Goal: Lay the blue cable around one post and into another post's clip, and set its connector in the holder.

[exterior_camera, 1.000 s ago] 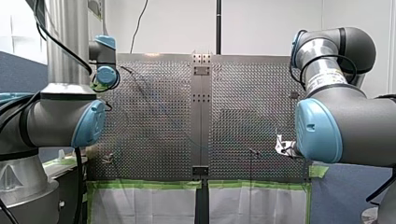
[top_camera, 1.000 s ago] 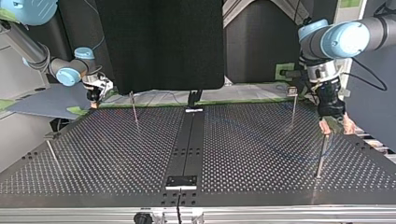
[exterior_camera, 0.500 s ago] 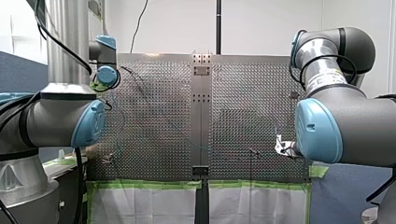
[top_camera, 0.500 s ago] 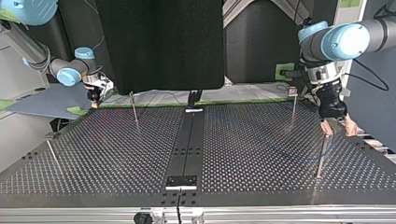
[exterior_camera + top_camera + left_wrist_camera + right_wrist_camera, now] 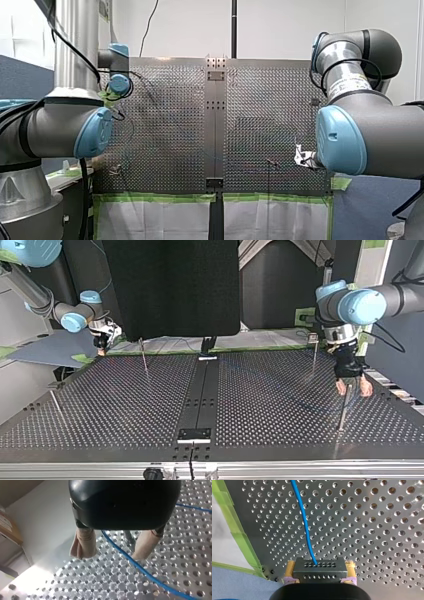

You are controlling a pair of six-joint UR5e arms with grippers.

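In the left wrist view, my left gripper [image 5: 112,552] is open. Its beige pads [image 5: 83,545] stand either side of the blue cable [image 5: 140,567] and a thin dark post [image 5: 128,536], gripping neither. In the top view this gripper [image 5: 353,389] hangs over the top of the near post [image 5: 344,410] at the view's right. In the right wrist view, my right gripper [image 5: 320,564] is shut on the black connector [image 5: 319,571]. The cable [image 5: 303,517] runs away from it over the perforated plate. The right gripper [image 5: 102,340] sits at the top view's far left edge of the table.
Other thin posts stand on the plate: one [image 5: 143,357] at the back left, one with a small clip on top [image 5: 313,347] at the back right, and a leaning one [image 5: 55,402] at the near left. A black block [image 5: 195,434] sits on the centre rail. Green tape [image 5: 239,537] edges the plate.
In the top view my left gripper has come forward and down, from beside the near right post to straddling its top, still open. My right gripper has stayed where it was.
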